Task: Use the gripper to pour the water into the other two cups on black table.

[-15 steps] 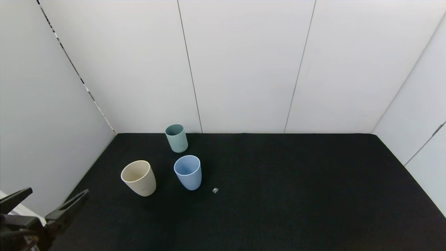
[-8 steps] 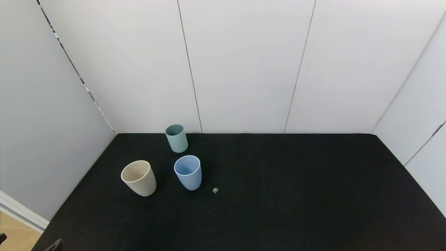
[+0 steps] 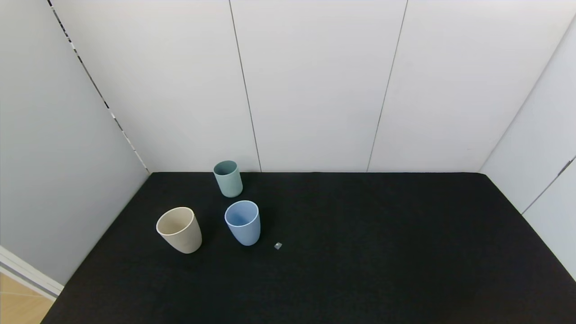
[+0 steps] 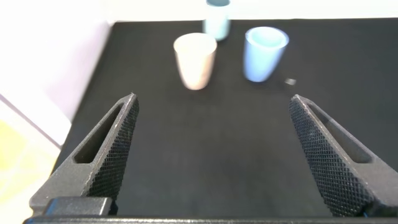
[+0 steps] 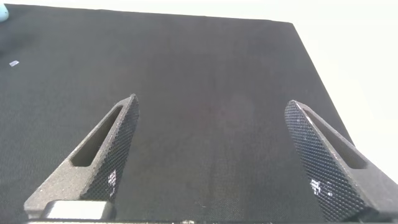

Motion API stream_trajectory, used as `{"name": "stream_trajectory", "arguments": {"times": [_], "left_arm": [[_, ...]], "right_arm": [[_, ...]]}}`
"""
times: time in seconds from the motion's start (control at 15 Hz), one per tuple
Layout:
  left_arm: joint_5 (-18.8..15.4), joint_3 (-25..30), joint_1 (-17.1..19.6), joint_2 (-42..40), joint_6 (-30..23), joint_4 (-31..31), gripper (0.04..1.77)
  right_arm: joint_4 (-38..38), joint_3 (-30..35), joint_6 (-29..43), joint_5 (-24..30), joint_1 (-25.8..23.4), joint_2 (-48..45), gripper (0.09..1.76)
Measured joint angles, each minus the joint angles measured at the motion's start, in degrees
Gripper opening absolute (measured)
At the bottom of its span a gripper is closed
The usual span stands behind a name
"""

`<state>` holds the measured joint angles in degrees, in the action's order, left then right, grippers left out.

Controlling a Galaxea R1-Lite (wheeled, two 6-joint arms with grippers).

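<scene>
Three cups stand upright on the black table (image 3: pixel 360 252) at the left: a beige cup (image 3: pixel 179 229), a light blue cup (image 3: pixel 243 222) and a teal-green cup (image 3: pixel 228 178) behind them near the wall. No water shows. Neither gripper shows in the head view. My left gripper (image 4: pixel 212 106) is open and empty, well above the table's near left part, facing the beige cup (image 4: pixel 195 60), the blue cup (image 4: pixel 265 53) and the teal cup (image 4: pixel 217 17). My right gripper (image 5: pixel 211 109) is open and empty over the table's right part.
A tiny pale cube (image 3: pixel 278 245) lies on the table right of the blue cup; it also shows in the left wrist view (image 4: pixel 290 81). White walls close the back and both sides. The table's left edge meets a wooden floor (image 3: pixel 18 301).
My left gripper, seen at the lower left one second ago, has drawn back out of the head view. The cups have not moved.
</scene>
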<state>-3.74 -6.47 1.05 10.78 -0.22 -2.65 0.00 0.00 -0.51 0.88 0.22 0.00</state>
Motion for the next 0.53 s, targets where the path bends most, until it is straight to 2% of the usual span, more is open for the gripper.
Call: {"name": "stream_trajectory", "arguments": {"times": [0.2, 0.4, 0.53], "left_arm": [[-0.9, 1.1, -1.0, -6.6, 1.5, 5.6, 1.72], [0.8, 2.4, -1.1, -9.8, 3.6, 5.4, 1.72], [1.8, 3.1, -1.1, -10.5, 7.2, 5.3, 1.72]], "right_arm": [[0.0, 0.0, 0.0, 0.0, 0.0, 0.0, 1.71], [0.0, 0.0, 0.0, 0.0, 0.0, 0.0, 1.71], [0.0, 0.0, 0.0, 0.0, 0.0, 0.0, 1.71]]}}
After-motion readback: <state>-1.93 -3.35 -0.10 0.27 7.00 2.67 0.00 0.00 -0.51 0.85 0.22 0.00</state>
